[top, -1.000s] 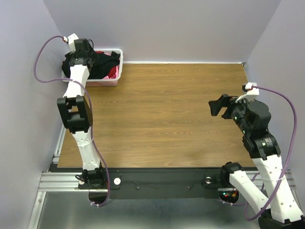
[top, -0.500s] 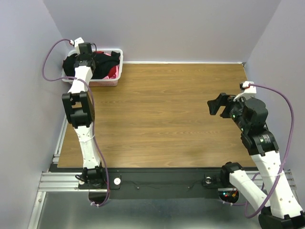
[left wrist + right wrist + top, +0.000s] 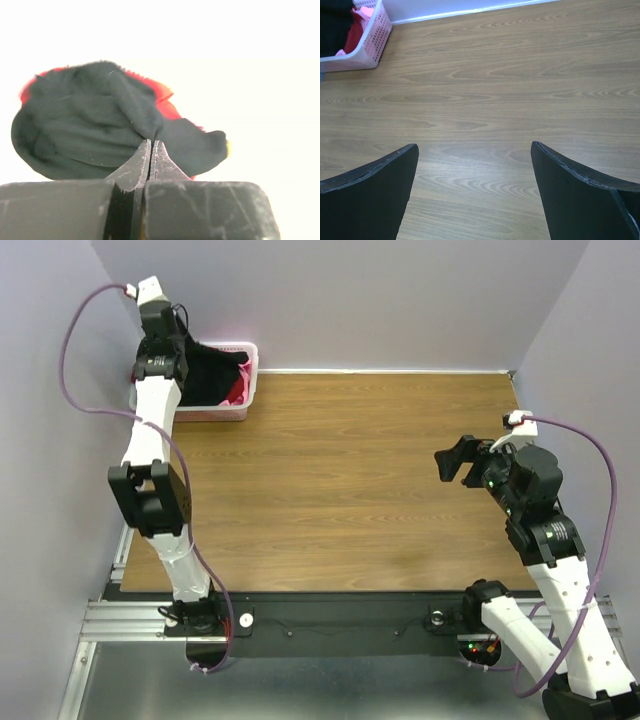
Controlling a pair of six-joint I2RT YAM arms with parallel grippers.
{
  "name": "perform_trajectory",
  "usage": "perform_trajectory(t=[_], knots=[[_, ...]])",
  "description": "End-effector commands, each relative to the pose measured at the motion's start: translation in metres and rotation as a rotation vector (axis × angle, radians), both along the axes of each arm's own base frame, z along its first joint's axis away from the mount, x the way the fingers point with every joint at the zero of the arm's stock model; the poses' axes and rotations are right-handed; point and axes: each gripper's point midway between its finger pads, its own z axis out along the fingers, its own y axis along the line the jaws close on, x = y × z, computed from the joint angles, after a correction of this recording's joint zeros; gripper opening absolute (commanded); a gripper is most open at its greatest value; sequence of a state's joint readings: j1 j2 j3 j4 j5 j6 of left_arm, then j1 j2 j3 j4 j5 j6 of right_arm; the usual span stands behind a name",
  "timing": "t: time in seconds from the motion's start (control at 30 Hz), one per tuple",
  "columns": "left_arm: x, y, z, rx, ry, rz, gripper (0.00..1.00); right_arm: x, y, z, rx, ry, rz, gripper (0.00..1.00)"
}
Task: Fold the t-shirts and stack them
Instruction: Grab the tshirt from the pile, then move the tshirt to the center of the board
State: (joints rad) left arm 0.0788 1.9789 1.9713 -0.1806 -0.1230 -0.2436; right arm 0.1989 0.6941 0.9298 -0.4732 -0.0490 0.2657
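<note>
pickup step: left gripper [image 3: 151, 143] clenched on black t-shirt [image 3: 85, 120] at far-left corner basket [image 3: 250, 390]; right gripper [image 3: 474, 145] released. next, likely: lift clear, spread flat.

Nothing legible: no text, label, brand, number or sign readable in any view.
</note>
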Motion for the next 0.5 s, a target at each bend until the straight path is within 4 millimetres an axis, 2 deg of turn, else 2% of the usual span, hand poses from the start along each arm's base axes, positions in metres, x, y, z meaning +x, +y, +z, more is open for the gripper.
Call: perform_trajectory(t=[0.0,0.03,0.1,0.17,0.2,0.23,0.27,0.3,0.33,0.37,0.4,0.47], knots=[[-0.057,-0.059,0.179,0.024,-0.375,-0.160,0.00,-0.002,0.002,0.013,0.003,-0.039,0.014,1.00],[-0.073,-0.088,0.204,0.021,-0.426,-0.219,0.00,-0.003,0.003,0.014,0.001,-0.042,0.018,1.00],[-0.097,-0.110,0.235,0.024,-0.487,-0.283,0.00,-0.003,0.003,0.016,-0.002,-0.049,0.020,1.00],[-0.120,-0.151,0.259,-0.001,-0.542,-0.395,0.00,-0.004,0.002,0.019,-0.007,-0.059,0.023,1.00],[-0.131,-0.166,0.268,-0.008,-0.563,-0.432,0.00,-0.004,0.003,0.019,-0.010,-0.060,0.025,1.00],[-0.149,-0.176,0.287,-0.016,-0.606,-0.462,0.00,-0.005,0.002,0.020,-0.010,-0.064,0.021,1.00],[-0.164,-0.202,0.295,-0.033,-0.628,-0.530,0.00,-0.005,0.001,0.021,-0.014,-0.068,0.019,1.00],[-0.177,-0.216,0.303,-0.039,-0.647,-0.588,0.00,-0.005,0.001,0.022,-0.015,-0.072,0.019,1.00],[-0.194,-0.224,0.317,-0.049,-0.682,-0.623,0.00,-0.005,0.000,0.025,-0.016,-0.078,0.015,1.00],[-0.205,-0.235,0.323,-0.060,-0.698,-0.663,0.00,-0.006,-0.001,0.026,-0.017,-0.085,0.013,1.00],[-0.221,-0.257,0.328,-0.076,-0.713,-0.746,0.00,-0.007,-0.001,0.028,-0.019,-0.090,0.011,1.00],[-0.248,-0.275,0.340,-0.108,-0.746,-0.846,0.00,-0.008,-0.005,0.033,-0.023,-0.106,-0.005,1.00]])
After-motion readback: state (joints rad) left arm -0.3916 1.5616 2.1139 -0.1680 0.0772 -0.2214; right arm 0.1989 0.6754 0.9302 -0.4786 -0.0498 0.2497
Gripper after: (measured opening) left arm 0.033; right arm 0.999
